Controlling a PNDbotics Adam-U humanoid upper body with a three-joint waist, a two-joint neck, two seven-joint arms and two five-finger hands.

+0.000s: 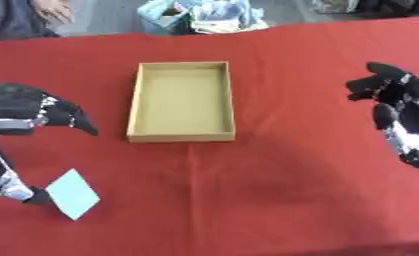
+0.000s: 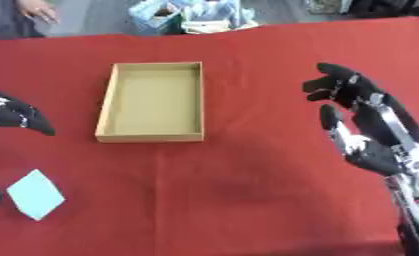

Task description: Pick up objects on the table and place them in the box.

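An open cardboard box (image 1: 181, 135) lies lengthwise at the middle of the red table, and nothing shows inside it. A pale blue flat card (image 1: 73, 194) lies at the near left, one corner pointing toward me. My left hand (image 1: 24, 107) reaches in from the left, open, its fingers spread above the card and left of the box. Its thumb (image 1: 11, 184) comes down beside the card, the tip at the card's left edge. My right hand (image 2: 370, 135) hovers open on the right side, well clear of the box, holding nothing.
A teal container and white bags (image 1: 195, 15) stand just beyond the table's far edge. The red cloth (image 1: 282, 190) covers the whole table, with a fold line running forward from the box.
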